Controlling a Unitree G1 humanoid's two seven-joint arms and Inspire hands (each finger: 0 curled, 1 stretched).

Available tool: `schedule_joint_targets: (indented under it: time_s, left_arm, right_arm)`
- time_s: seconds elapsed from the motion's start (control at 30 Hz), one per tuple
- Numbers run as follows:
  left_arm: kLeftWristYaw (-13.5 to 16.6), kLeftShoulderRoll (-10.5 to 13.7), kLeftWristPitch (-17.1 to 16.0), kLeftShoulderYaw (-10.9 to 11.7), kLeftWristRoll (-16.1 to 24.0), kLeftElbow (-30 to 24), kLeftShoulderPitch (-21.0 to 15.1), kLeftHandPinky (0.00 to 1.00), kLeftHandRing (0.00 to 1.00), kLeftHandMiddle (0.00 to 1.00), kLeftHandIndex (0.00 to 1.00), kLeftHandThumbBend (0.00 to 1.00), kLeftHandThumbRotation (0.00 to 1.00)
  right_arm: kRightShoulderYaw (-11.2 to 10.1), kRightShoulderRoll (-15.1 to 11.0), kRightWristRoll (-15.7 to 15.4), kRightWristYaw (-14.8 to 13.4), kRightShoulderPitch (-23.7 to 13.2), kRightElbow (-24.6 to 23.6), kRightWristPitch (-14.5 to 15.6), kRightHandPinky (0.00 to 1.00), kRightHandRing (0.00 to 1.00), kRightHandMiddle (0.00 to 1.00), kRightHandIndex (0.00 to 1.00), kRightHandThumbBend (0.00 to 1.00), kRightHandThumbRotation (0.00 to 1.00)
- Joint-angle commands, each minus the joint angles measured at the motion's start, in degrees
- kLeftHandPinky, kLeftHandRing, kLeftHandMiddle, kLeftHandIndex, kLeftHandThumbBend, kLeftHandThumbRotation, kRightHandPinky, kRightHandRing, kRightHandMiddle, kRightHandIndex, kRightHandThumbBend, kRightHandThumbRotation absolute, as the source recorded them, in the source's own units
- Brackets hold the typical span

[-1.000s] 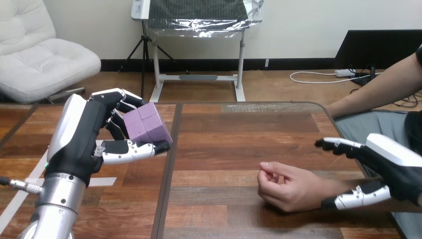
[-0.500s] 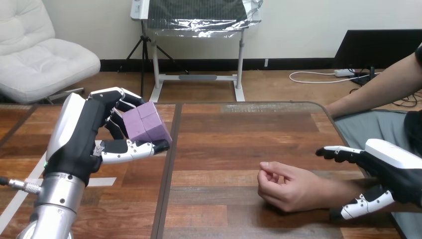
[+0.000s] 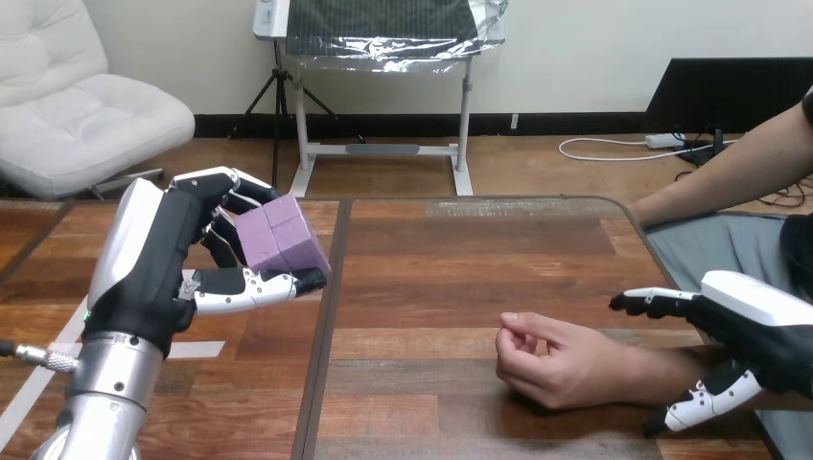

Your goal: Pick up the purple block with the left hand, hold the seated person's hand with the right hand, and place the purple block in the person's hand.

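Your right hand (image 3: 757, 331) has lowered toward the person's wrist (image 3: 662, 372), fingers spread wide above it and thumb below, while your left hand (image 3: 163, 259) clasps the purple block (image 3: 280, 240).

Glossy varnished wood planks form the table (image 3: 460, 278); purple block (image 3: 280, 240) matt, slightly rough; left hand (image 3: 163, 259) at 9 o'clock smooth black-and-white plastic, its forearm (image 3: 101, 402) brushed silver metal

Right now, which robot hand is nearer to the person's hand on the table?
The right. The right robot hand is open by the wrist, just behind the person's hand; the left robot hand is far across the table, gripping the purple block.
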Motion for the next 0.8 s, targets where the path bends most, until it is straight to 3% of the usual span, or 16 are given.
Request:
schedule_joint_targets:
  time_s: [0.0,0.5,0.77]
  left_arm:
    - [0.19,-0.47,-1.51,1.22,-0.75,-1.58,-2.93,0.29,0.35,0.4,0.44,0.58,0.0]
    - [0.08,-0.57,-2.13,1.29,-1.13,-1.34,-3.2,0.29,0.35,0.4,0.44,0.58,0.0]
    - [-0.08,-0.78,-2.14,1.53,-1.9,-1.36,-3.19,0.29,0.35,0.4,0.43,0.58,0.0]
  right_arm:
    - [1.22,-1.85,-0.73,-0.16,-3.64,1.26,-0.09,0.89,0.87,0.87,0.88,1.0,0.25]
    - [2.77,-1.59,-3.97,-2.34,-3.25,1.86,0.78,0.85,0.84,0.84,0.85,1.0,0.07]
    - [4.26,-1.57,-6.69,-3.42,-3.6,2.12,1.07,0.82,0.81,0.82,0.82,1.0,0.05]
